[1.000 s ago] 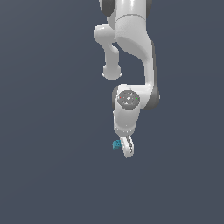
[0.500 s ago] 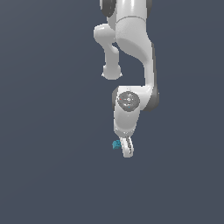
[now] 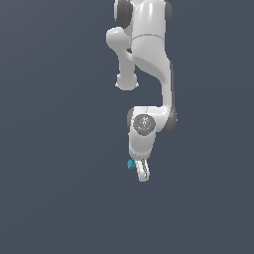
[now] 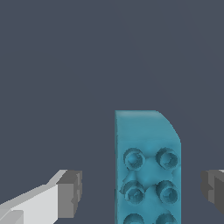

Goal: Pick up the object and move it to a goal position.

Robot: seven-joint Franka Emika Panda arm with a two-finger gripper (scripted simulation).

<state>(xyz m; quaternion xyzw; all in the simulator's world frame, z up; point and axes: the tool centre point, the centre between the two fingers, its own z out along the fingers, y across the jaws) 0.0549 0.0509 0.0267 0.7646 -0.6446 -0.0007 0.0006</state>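
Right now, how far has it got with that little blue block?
Done: the gripper has reached the block, which sits between its open fingers. In hand: closing in; gaps show on both sides, so no grip yet. Left: gripping, lifting, carrying to the goal, which isn't visible.

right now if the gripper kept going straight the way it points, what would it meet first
Probably the teal block: it lies between the open fingers of the gripper. The fingers would likely pass on either side, though depth is unclear.
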